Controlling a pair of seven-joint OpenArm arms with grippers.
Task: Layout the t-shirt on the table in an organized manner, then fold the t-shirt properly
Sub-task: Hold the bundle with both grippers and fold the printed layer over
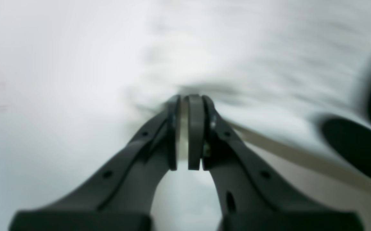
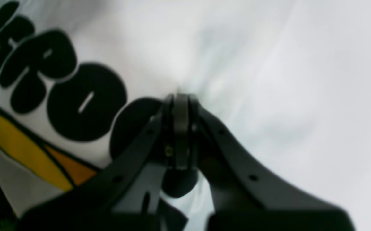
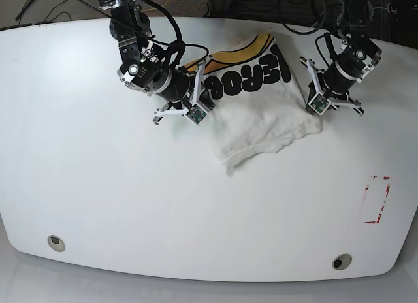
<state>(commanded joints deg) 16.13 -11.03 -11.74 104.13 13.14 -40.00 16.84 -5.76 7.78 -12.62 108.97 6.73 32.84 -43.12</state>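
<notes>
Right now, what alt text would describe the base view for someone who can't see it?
Two robot arms reach onto a crumpled, printed shirt on a glossy white table, the fingers of each at opposite sides of it. Black bubble letters and an orange-yellow shape show; a red mark lies at right.

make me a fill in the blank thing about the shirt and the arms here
The circle printed on the t-shirt is partly orange-yellow, while its big bubble letters are ____.
The table has two round metal ____ in its top.
The tape mark on the table is coloured ____.
In the base view, the gripper nearer that tape mark is the ____ one.

Missing words: black; grommet holes; red; left
</notes>
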